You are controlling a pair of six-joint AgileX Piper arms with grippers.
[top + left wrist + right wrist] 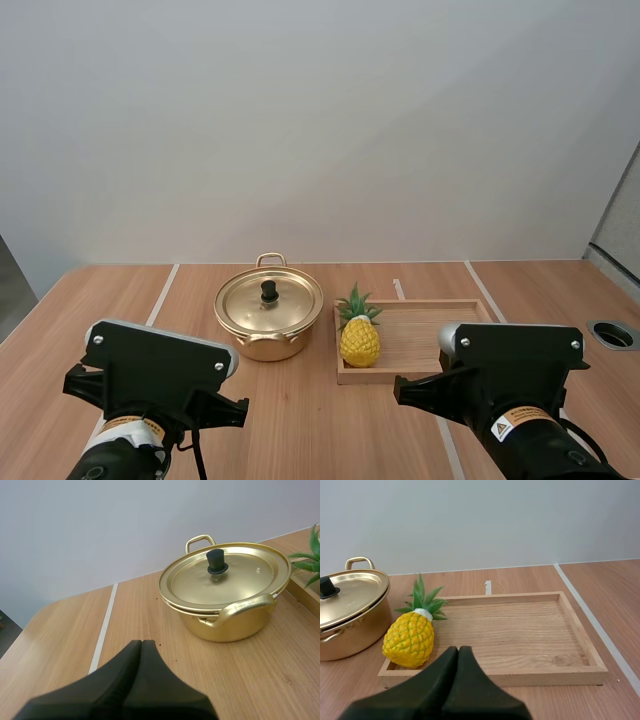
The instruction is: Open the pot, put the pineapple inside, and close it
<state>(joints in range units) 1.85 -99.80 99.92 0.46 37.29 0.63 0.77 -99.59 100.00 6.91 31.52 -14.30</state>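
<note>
The pot (pixel 268 322) stands on the table (pixel 120 300). Its lid (pixel 225 572) is seated on the rim, with the black knob (pixel 216 561) upright at the lid's centre. The pineapple (pixel 359 336) sits just right of the pot and apart from it. It is inside the tray (pixel 520 630), in the corner nearest the pot, crown up.

My left gripper (pixel 141 645) hangs on my side of the pot and slightly left of it. Its fingers are pressed together into one dark wedge, empty. My right gripper (pixel 458 651) hangs right of the pot, before the tray's near rail by the pineapple. Its fingers are likewise pressed together, empty.
</note>
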